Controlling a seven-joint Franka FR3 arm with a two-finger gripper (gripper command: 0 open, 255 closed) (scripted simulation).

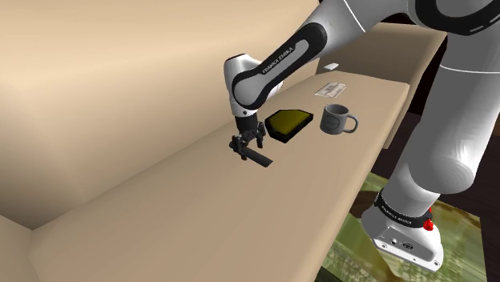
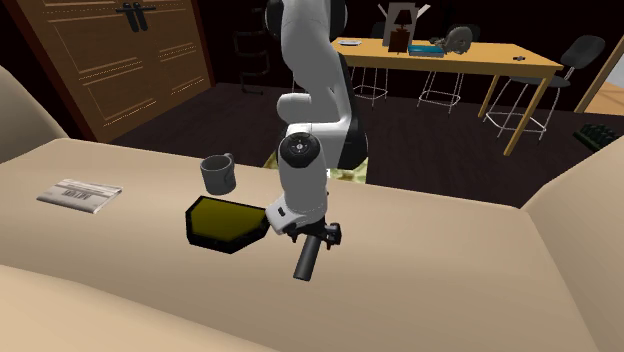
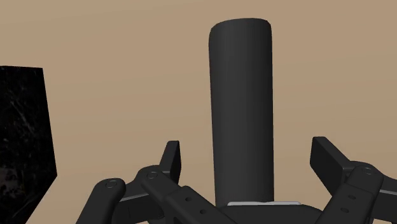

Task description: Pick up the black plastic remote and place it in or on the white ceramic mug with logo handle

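Observation:
The dark grey-black remote lies flat on the tan surface, a long slim bar. My gripper is directly over one end of it, pointing down. In the wrist view the remote runs up between the two fingers of the gripper; they stand apart with a gap on each side and do not touch it. The mug is drawn dark grey and stands upright beyond the flat tray, well away from the gripper.
A black flat tray with a yellow inside lies between remote and mug. A printed paper rests farther along the surface. Beige cushions rise behind it. A table and stools stand far off.

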